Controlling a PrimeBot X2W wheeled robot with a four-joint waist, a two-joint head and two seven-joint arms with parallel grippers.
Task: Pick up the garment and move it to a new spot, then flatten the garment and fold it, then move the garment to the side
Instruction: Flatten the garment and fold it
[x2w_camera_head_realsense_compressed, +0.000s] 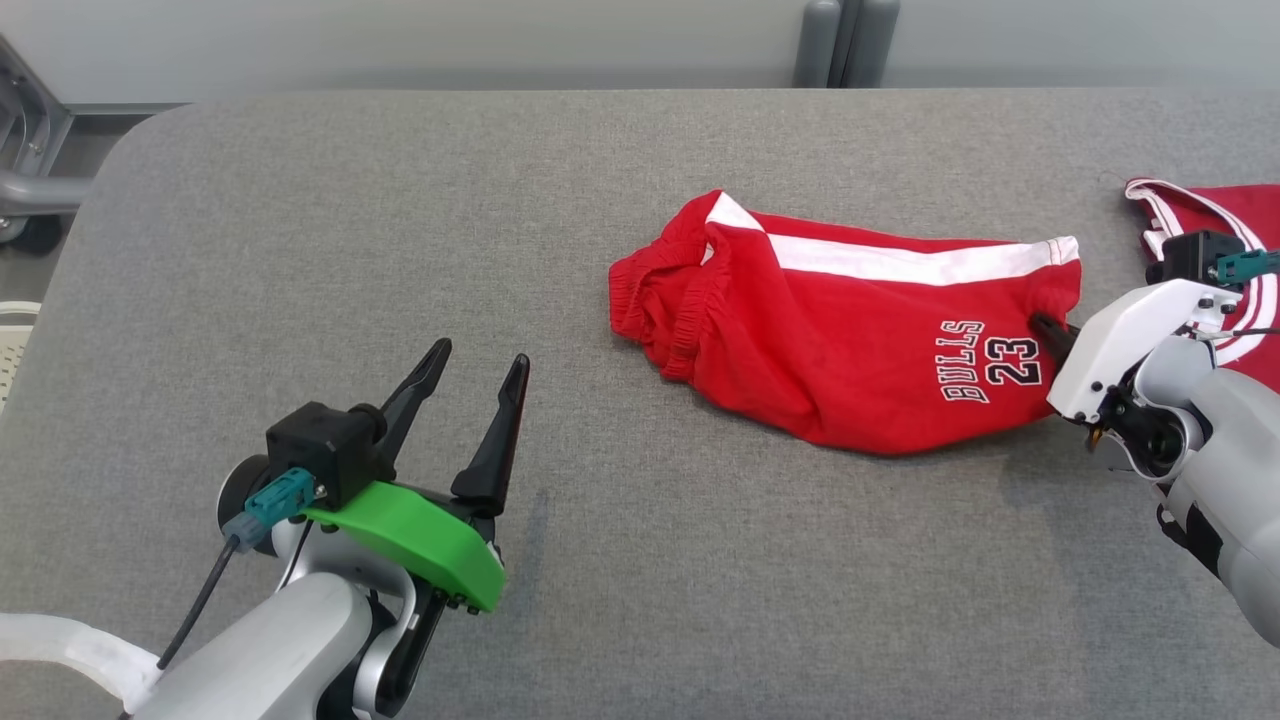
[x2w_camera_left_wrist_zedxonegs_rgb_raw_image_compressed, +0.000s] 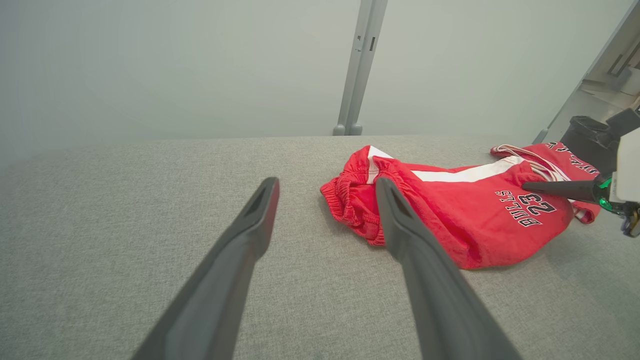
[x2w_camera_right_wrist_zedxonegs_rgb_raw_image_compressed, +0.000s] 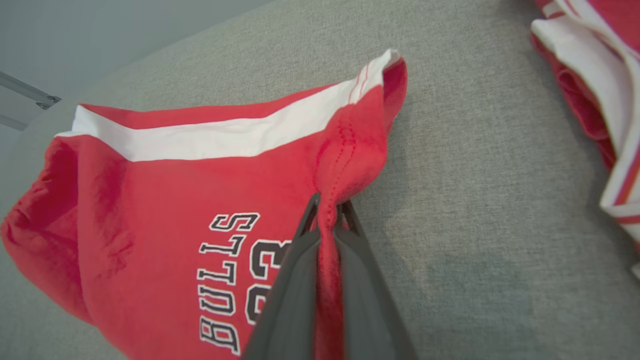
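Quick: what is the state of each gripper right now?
Left gripper: open, holding nothing.
Right gripper: closed on the edge of the red shorts.

The garment (x2w_camera_head_realsense_compressed: 850, 360) is soft red cloth, totally matt, with a smooth white stripe. The surface (x2w_camera_head_realsense_compressed: 400, 250) is grey woven fabric, kinda coarse. Looks like dark matt plastic on the left pincer (x2w_camera_head_realsense_compressed: 480, 356), and the green cover (x2w_camera_head_realsense_compressed: 420, 535) behind it is smooth, slightly shiny plastic.

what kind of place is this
Probably a robotics lab or test room: a grey fabric-covered table, red shorts laid on it, and a plain wall with a metal post behind.
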